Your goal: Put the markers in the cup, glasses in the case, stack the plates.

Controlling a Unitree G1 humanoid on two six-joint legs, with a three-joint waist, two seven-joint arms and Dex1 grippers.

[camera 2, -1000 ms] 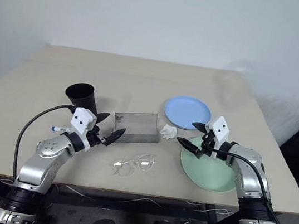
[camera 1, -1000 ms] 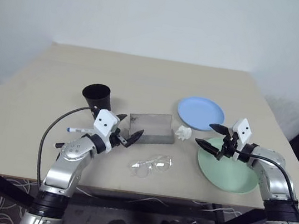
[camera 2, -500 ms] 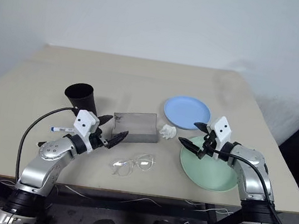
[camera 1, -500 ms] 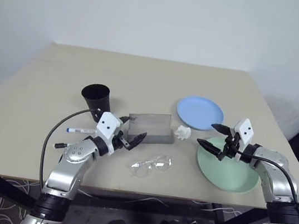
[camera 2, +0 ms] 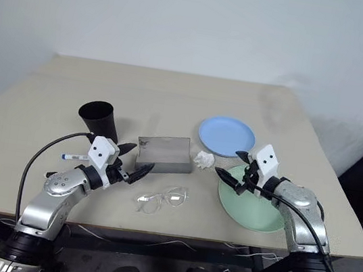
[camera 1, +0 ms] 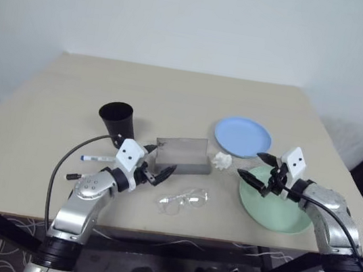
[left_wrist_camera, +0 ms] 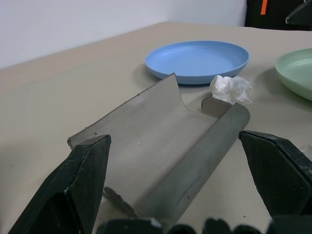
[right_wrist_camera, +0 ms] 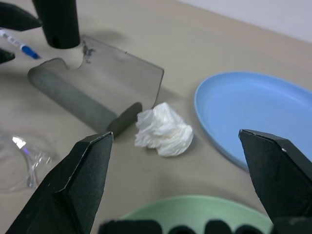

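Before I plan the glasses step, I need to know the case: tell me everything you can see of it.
The case is a flat grey rectangular box lying mid-table, its opaque grey lid lying open and sloping back toward the far side. It looks like plastic and holds nothing. The white paper wad lies just off its right end; whether they touch is unclear. The glasses lie apart in front, the cup to its left. No end effector touches it.

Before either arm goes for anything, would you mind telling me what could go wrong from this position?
1. The paper wad lies between the case and the blue plate, ahead of the open right hand; a reach toward either could push it along.
2. The clear glasses lie beside the open left hand and are hard to see; a sweep may knock them toward the table edge.
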